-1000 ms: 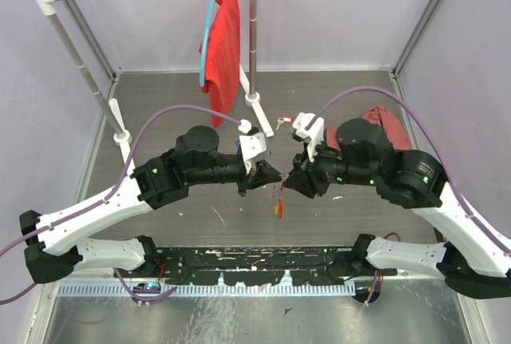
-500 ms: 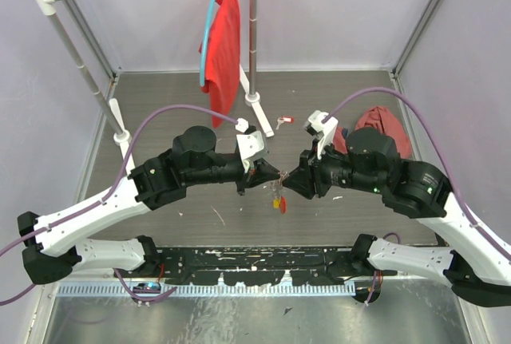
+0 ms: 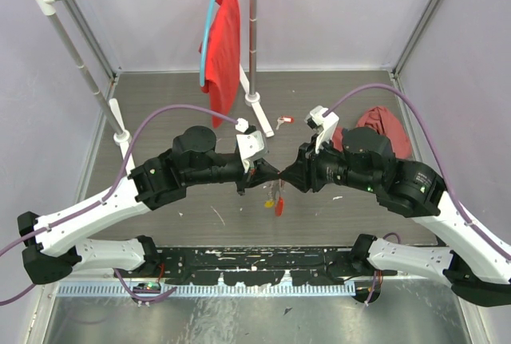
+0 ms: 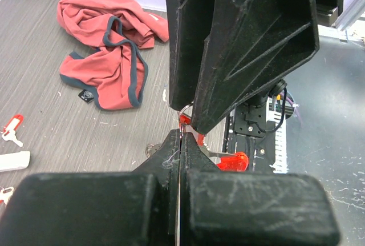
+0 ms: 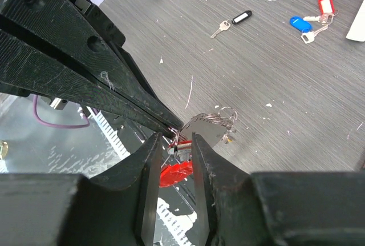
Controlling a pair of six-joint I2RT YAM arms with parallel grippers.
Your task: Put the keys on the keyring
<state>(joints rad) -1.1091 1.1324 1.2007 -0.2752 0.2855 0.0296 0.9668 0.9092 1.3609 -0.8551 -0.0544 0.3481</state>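
My left gripper [image 4: 180,140] was pressed fully closed, tips at the keyring [image 3: 279,207], which hung above the table's [image 3: 160,96] middle. My right gripper [image 5: 175,141] had jaws slightly apart around the chain; couldn't tell if it pinched. One yellow-tagged key [image 3: 271,199] dangled with the keyring. Four keys lay loose toward the far edge: red-tagged key [image 5: 324,3] and blue-tagged key [image 5: 299,24] side by side, black-tagged key [image 5: 234,20] and a second red-tagged key apart. Two red cloths: hanging cloth [image 3: 225,37], heaped cloth [image 4: 108,57] near the right edge.
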